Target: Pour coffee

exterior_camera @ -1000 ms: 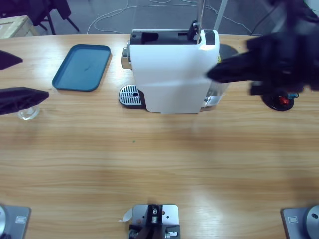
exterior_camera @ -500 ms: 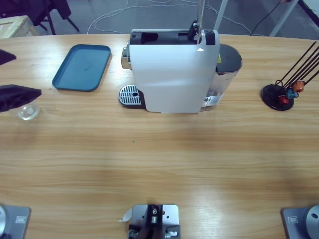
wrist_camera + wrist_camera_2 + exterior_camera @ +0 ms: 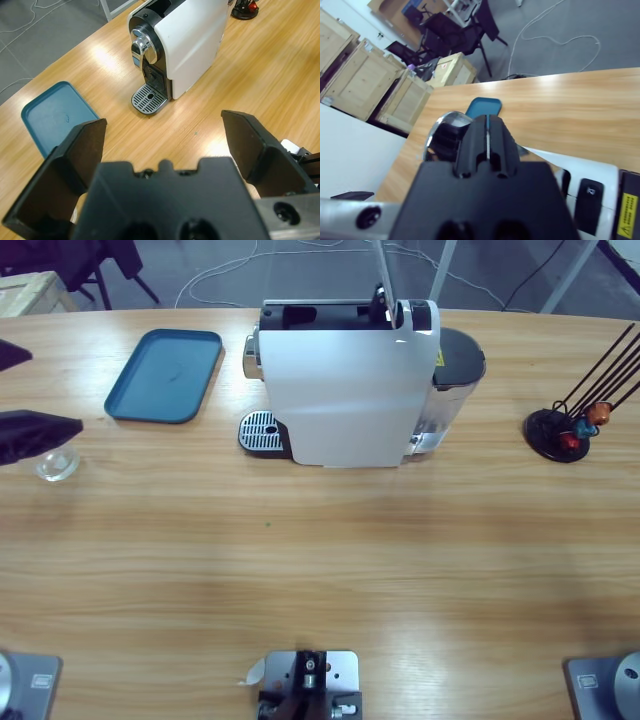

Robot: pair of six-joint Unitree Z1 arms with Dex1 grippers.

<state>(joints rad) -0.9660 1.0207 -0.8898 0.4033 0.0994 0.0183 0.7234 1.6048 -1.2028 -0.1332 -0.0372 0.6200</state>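
The white coffee machine [image 3: 345, 390] stands at the table's far middle, its grey drip grate [image 3: 262, 430] bare and its silver lever [image 3: 383, 275] raised at the top. A small clear glass [image 3: 57, 466] sits near the left edge. My left gripper [image 3: 55, 390] comes in from that edge, open and holding nothing, with its lower jaw just over the glass. In the left wrist view the left gripper [image 3: 165, 125] faces the machine [image 3: 182, 45] and grate [image 3: 149, 99]. My right gripper [image 3: 487, 120] is shut, high above the machine's top [image 3: 580, 170] beside the silver lever [image 3: 442, 127]; it is out of the high view.
A blue tray [image 3: 167, 376] lies left of the machine. The dark water tank [image 3: 455, 365] sits on the machine's right side. A black capsule rack [image 3: 570, 425] with coloured capsules stands at the far right.
The dark arm that covered the right side a second ago has left the high view. The lever top has tilted slightly left. The left gripper has drawn back a little towards the left edge.
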